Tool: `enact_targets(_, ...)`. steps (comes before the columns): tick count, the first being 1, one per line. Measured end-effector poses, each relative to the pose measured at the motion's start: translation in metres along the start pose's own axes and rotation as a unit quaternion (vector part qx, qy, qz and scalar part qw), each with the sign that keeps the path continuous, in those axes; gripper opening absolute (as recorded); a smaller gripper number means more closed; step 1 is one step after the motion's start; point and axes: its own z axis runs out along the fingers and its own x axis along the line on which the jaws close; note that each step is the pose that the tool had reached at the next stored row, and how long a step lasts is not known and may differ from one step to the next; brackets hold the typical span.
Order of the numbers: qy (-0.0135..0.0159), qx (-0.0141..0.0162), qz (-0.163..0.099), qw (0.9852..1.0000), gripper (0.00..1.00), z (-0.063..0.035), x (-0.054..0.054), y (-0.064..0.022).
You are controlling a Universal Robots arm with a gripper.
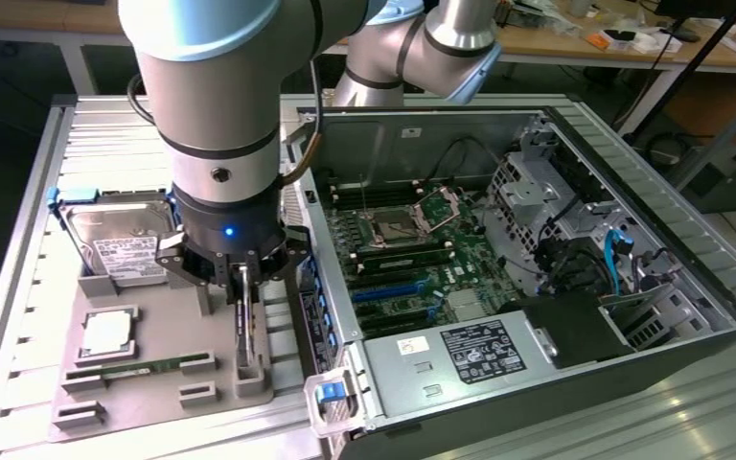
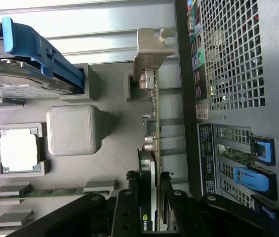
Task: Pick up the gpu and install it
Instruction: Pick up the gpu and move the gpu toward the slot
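Both jaws I'm driving clamp the gpu (image 2: 148, 177), standing on edge in its grey holder (image 1: 150, 402), exterior view's left of the case (image 1: 406, 139).

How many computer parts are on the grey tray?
4: hard drive far end, processor middle, memory stick near end, graphics card upright in the gripper. The arm may hide more.

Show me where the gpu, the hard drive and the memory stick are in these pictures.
gpu (image 2: 154, 133), wrist view, on the card's thin edge, about midway along.
hard drive (image 1: 129, 251), exterior view, on its white label.
memory stick (image 1: 138, 367), exterior view, on the middle of the green strip.
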Motion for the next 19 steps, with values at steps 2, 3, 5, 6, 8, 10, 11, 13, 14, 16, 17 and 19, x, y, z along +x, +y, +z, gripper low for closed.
enact_targets(2, 0.0001, 0.0001, 0.000, 1.0000, 0.27, -0.0002, 0.000, 0.0000)
enact_targets(3, 0.0001, 0.0001, 0.000, 1.0000, 0.27, -0.0002, 0.000, 0.0000)
enact_targets(5, 0.0001, 0.0001, 0.000, 1.0000, 0.27, -0.0003, 0.000, 0.0000)
enact_targets(6, 0.0001, 0.0001, 0.000, 1.0000, 0.27, -0.0003, 0.000, 0.0000)
enact_targets(8, 0.0001, 0.0001, 0.000, 1.0000, 0.27, -0.0004, 0.000, 0.0000)
enact_targets(10, 0.0003, 0.0003, 0.000, 1.0000, 0.27, -0.0012, 0.000, 0.0000)
enact_targets(11, 0.0002, 0.0002, 0.000, 1.0000, 0.27, -0.0024, 0.000, 0.0001)
enact_targets(13, 0.0002, 0.0002, 0.000, 1.0000, 0.27, -0.0081, 0.000, 0.0003)
enact_targets(14, 0.0002, 0.0002, 0.000, 1.0000, 0.27, -0.0102, 0.000, 0.0004)
enact_targets(16, 0.0002, 0.0001, 0.000, 1.0000, 0.27, -0.0148, 0.000, 0.0006)
enact_targets(17, 0.0002, 0.0001, 0.000, 1.0000, 0.27, -0.0172, 0.000, 0.0007)
enact_targets(19, 0.0002, 0.0001, 0.000, 1.0000, 0.27, -0.0252, -0.001, 0.0010)
